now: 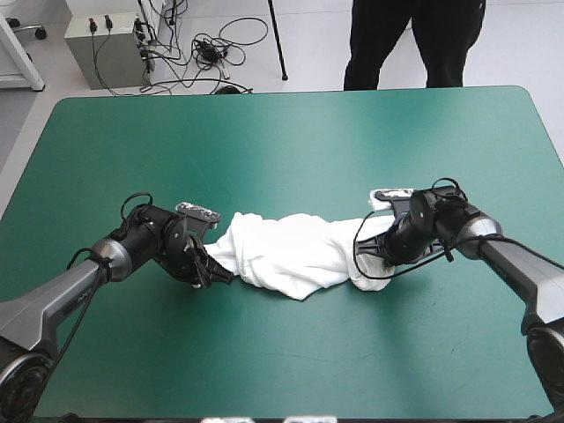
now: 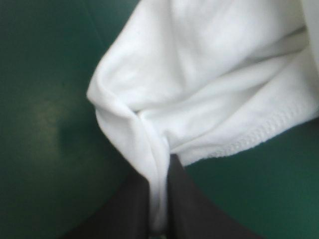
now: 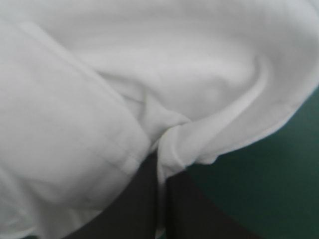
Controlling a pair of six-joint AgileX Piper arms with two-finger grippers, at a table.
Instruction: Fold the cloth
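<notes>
The T-shirt [image 1: 295,251], white and crumpled into a long bunched roll, lies on the teal-green cover [image 1: 282,141] a little nearer the robot than the table's middle, stretched crosswise between the two arms. The left gripper [image 1: 218,271] sits at the roll's left end, low over the cover. In the left wrist view its black fingers [image 2: 199,209] are all but closed, a pinched fold of cloth between them and a stitched hem [image 2: 249,139] just ahead. The right gripper [image 1: 368,256] sits at the opposite end, likewise clamped on a gathered fold, as the right wrist view shows. Whether the roll's middle rests fully on the cover or hangs slightly lifted cannot be told from above.
</notes>
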